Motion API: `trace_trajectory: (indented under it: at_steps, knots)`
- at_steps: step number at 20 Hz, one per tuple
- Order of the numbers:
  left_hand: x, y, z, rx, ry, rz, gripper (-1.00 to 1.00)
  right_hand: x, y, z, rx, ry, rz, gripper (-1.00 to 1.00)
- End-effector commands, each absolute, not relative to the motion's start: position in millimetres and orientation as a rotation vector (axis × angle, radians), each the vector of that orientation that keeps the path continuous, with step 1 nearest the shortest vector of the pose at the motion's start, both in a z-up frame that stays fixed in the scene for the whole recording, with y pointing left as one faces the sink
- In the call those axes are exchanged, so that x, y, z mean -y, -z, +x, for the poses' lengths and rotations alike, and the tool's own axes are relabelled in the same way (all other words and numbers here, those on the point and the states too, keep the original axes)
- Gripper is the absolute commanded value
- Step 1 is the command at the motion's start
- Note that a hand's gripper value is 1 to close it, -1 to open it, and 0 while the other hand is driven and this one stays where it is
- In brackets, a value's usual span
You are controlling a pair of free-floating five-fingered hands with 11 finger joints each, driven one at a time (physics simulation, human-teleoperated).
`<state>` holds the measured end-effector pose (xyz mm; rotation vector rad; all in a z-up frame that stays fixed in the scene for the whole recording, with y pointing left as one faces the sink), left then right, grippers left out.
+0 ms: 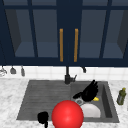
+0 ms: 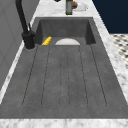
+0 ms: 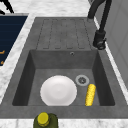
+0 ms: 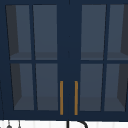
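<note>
My right hand [image 1: 89,92] hangs in front of the sink basin [image 3: 35,62], open, with its straight fingers fanned up and to the right; it holds nothing. Just below it in the front view lie a yellow corn cob [image 1: 96,99] and a white plate [image 1: 91,110]. Both rest on the basin floor, the plate [image 3: 58,90] left of the corn cob [image 3: 90,94], beside the drain [image 3: 82,80]. A large red ball [image 1: 67,115] covers the sink's front edge. My left hand [image 1: 43,117] is a dark shape just left of the ball; it also shows as a hand [image 3: 5,6] beyond the counter's front.
A black faucet [image 1: 67,75] stands at the back between the ribbed draining board [image 2: 65,75] and the basin. An olive bottle [image 1: 121,96] stands on the marble counter to the right of the sink. Above is a dark blue wall cabinet with glass doors and two orange handles [image 4: 68,98].
</note>
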<state>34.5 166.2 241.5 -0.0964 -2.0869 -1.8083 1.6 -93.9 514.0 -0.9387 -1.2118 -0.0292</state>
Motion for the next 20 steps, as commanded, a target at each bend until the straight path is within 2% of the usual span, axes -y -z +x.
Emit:
trace_trajectory:
  at_steps: [1,20]
  knots:
    - [-166.2,-241.5,34.5,2.087,1.808,-0.096,0.0,85.2,-522.2,1.6,1.201,0.128,-0.92,-1.0]
    - [-166.2,-241.5,34.5,2.087,1.808,-0.096,0.0,47.1,-576.4,17.7,1.147,0.31,-0.951,-1.0]
